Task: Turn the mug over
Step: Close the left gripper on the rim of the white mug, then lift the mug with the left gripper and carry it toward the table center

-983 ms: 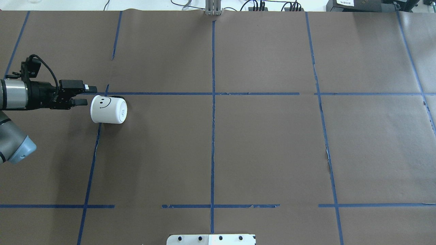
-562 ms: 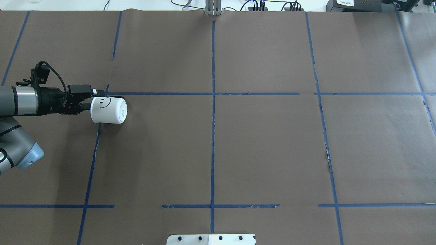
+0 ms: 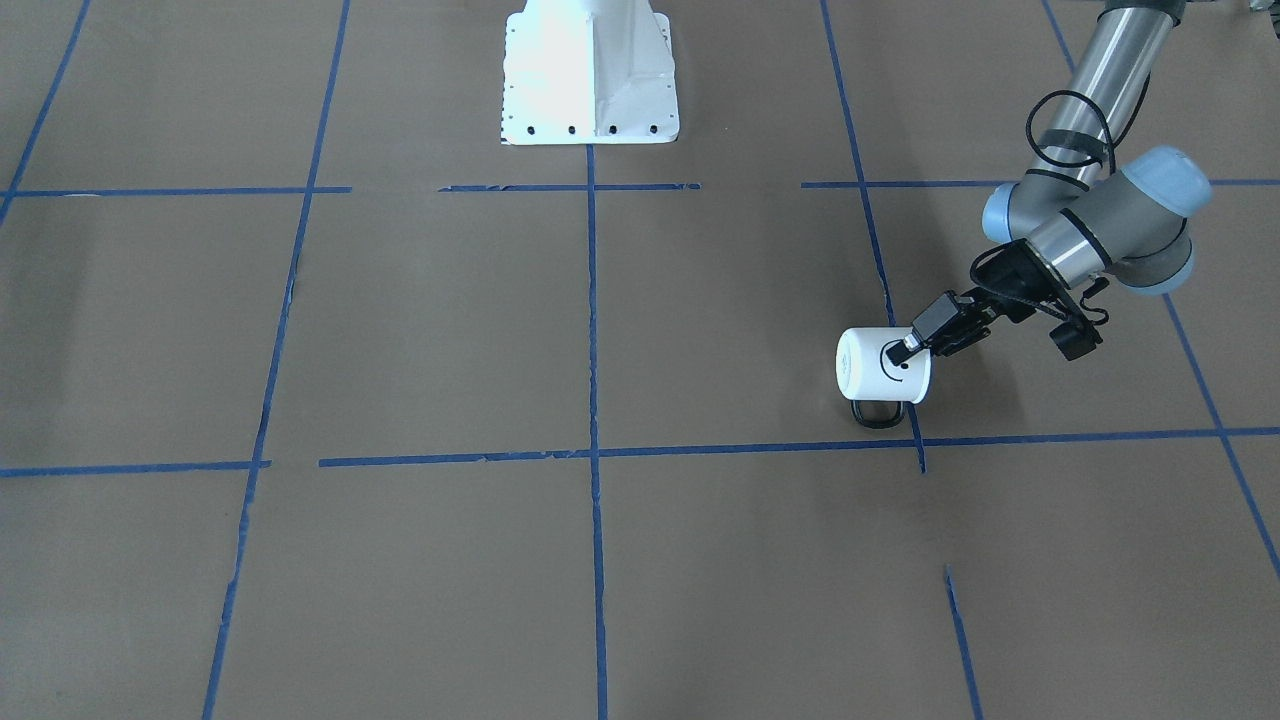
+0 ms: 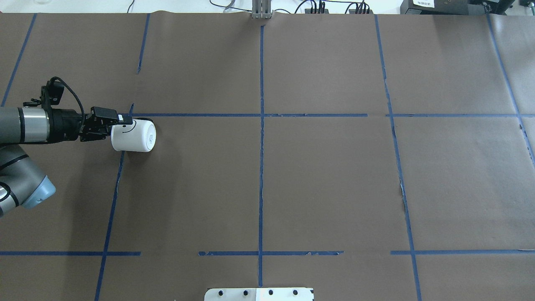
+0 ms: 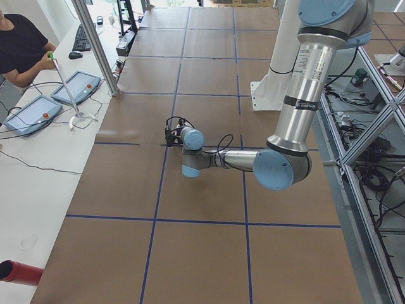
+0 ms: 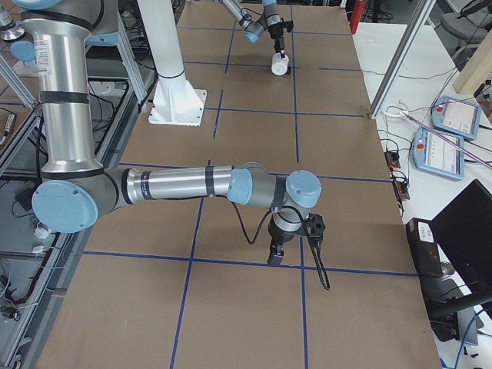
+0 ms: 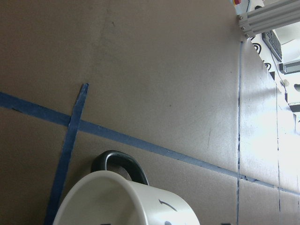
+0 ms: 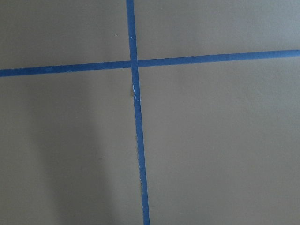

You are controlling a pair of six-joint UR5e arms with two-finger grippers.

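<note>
Left arm [image 4: 33,125]: comes in low and slanting down, its wrist aimed toward the tape crossing [image 4: 130,114] where two blue strips meet on the brown paper [image 4: 317,184].

Left gripper [image 4: 121,122]: just on the robot's side of the tape crossing, at the mug's open end. One finger [image 3: 906,348] lies on the outer wall over the drawn face. The other is hidden, seemingly inside the mouth. I cannot tell whether the two are pinched on the wall or merely straddle it.

Mug [image 4: 136,136]: lies on its side on the paper, just beside the tape crossing on the robot's side. Its mouth faces the gripper and its base faces away. The thin black handle [image 3: 875,414] lies flat toward the horizontal strip.

Handling: it looks like stiff, glazed ware. It is probably light enough for one arm, slick under the pads, and likely to chip if it tips hard. As a cylinder it wants to roll, though the handle on the paper should check that on one side.

Where to hold: the rim wall, one finger inside and one outside, set deep. The slim handle loop looks a poor purchase.

Risk: a shallow pinch may let it swivel or slide out while it is raised upright.

Right gripper [image 6: 275,254]: shows only in the right-end camera, well above the paper and well apart from the tape crossing. I cannot tell whether it is apart or together.
</note>
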